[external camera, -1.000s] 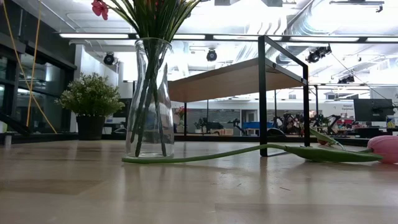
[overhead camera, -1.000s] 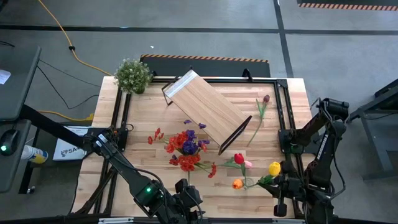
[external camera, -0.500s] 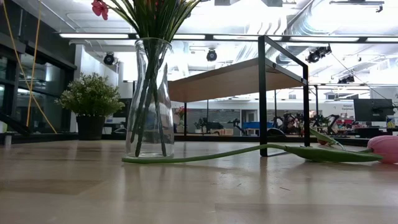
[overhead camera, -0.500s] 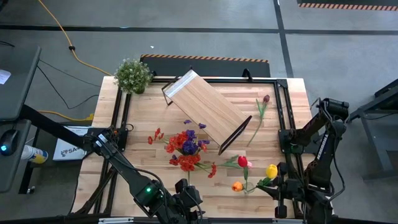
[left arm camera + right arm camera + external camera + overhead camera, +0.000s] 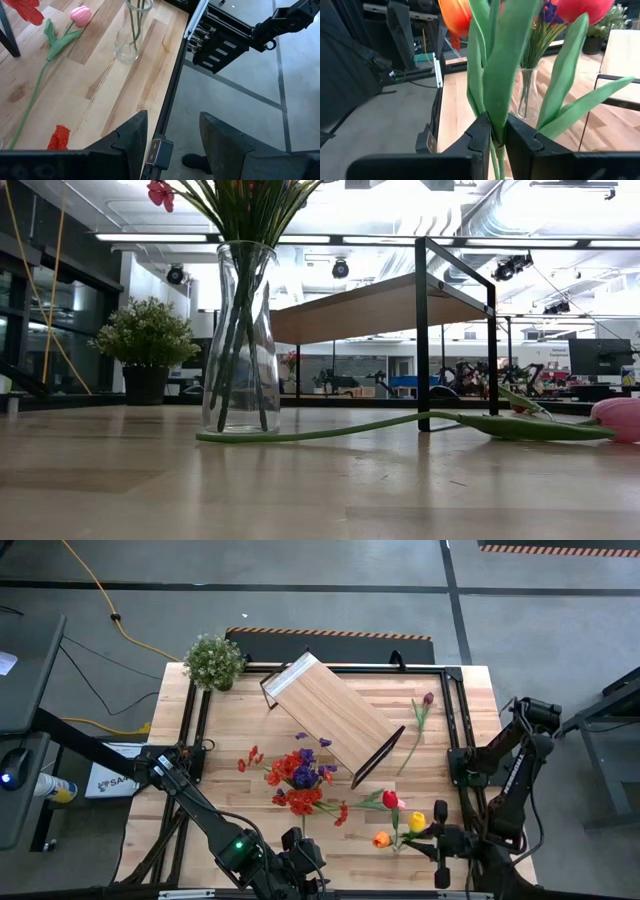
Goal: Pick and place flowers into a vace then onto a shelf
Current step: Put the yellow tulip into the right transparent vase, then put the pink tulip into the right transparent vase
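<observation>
On table, vase (image 5: 240, 340) holding flowers (image 5: 300, 778), seemingly upright

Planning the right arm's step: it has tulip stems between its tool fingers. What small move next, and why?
Probably open the fingers and back away: the right tool pinches green tulip stems already lowered into the near vase, and another vase stands just ahead with flowers already in it.
</observation>
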Motion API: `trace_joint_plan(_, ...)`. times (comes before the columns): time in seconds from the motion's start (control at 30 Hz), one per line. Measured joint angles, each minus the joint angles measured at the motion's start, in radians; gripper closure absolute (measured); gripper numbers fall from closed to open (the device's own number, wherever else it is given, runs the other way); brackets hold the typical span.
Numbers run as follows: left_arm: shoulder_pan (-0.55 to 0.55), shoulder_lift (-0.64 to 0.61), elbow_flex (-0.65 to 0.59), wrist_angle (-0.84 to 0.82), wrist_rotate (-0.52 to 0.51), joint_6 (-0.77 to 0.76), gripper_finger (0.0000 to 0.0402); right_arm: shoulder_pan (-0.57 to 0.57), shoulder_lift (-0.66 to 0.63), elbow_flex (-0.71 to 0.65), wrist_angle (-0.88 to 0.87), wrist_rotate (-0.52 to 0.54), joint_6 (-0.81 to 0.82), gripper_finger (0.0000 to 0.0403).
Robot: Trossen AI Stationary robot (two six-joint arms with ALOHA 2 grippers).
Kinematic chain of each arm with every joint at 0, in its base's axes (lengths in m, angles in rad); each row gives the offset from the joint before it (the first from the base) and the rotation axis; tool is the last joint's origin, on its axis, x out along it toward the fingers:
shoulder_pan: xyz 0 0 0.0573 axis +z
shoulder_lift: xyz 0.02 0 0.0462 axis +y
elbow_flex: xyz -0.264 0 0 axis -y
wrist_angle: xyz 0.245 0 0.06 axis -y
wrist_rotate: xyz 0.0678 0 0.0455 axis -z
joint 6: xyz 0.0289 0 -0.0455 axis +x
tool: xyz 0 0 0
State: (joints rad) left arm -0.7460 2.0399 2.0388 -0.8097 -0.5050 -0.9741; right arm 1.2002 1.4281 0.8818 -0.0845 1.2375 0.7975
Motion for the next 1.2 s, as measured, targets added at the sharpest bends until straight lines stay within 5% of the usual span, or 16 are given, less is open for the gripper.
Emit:
trace_joint_plan(0.7, 0.0, 0.0, 0.0, -0.002, 0.0, 0.0, 0.019, -0.009, -0.014, 0.0, 0.001, -0.126, 0.018, 0.0246)
trace_joint_plan(1.2, -0.002, 0.0, 0.0, -0.002, 0.074, -0.003, 0.019, -0.009, -0.138, 0.0, 0.025, -0.333, 0.017, 0.0262)
